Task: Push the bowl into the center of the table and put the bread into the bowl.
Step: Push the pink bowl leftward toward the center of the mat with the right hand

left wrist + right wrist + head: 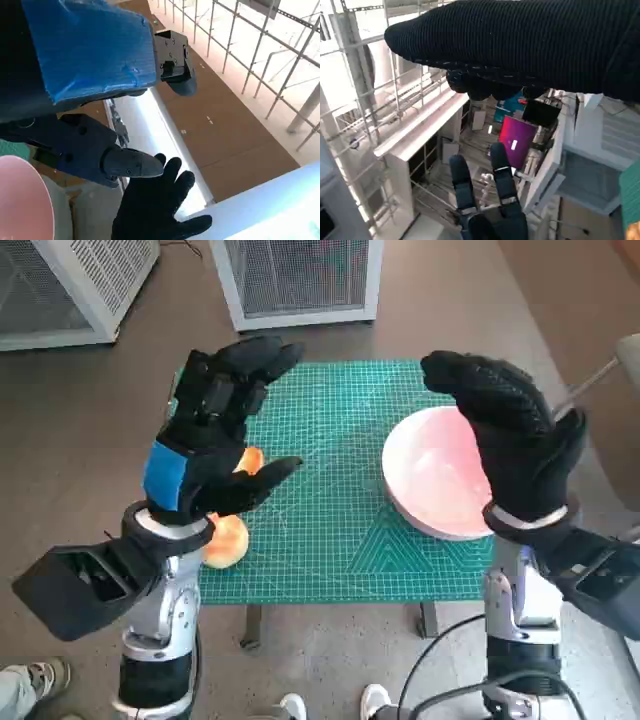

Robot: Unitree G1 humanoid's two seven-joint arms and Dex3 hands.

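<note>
A pink bowl [440,480] sits on the right part of the green mat [330,440]; its rim also shows in the left wrist view [22,200]. The bread [228,540], a pale orange roll, lies at the mat's front left corner, partly hidden by my left wrist. Another orange patch [251,459] peeks out behind the thumb. My left hand [215,430] hovers above the mat's left side, fingers spread, holding nothing. My right hand [510,430] is raised over the bowl's right half, fingers apart and empty; it also shows as a glove [155,210] in the left wrist view.
White mesh cabinets [300,280] stand on the brown floor behind the table, with another [70,290] at the back left. Shoes of people [40,680] and a black cable [450,690] lie by the table's front edge.
</note>
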